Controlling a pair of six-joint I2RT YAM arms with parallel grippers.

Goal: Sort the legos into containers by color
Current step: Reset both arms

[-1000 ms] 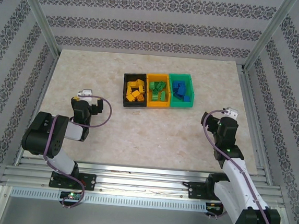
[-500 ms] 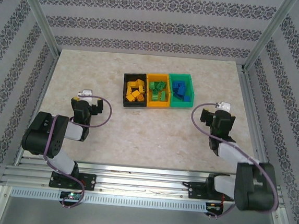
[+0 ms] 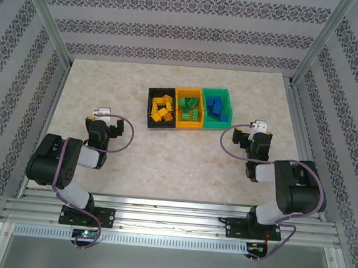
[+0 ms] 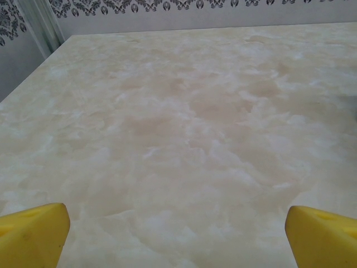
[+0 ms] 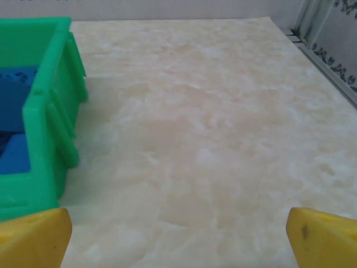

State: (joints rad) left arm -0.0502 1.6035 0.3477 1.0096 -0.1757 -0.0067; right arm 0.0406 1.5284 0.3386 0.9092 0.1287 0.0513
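Setting: robotics lab test cell. Evidence: aluminium extrusion frame (image 3: 48, 19) enclosing bench; patterned wall panels (image 3: 176, 21) on three sides; marble-look tabletop (image 3: 176, 162); slotted mounting rails (image 3: 171, 224) at near edge; left arm (image 3: 54, 164) and right arm (image 3: 296, 191) bolted there; purple cable (image 3: 126, 139) exposed.

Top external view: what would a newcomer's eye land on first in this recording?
On the far middle of the table, three bins are joined in a row: the black bin holds yellow-orange legos, the orange-yellow bin green legos, the green bin blue legos. The left gripper and the right gripper are open and empty, the right one close beside the green bin.
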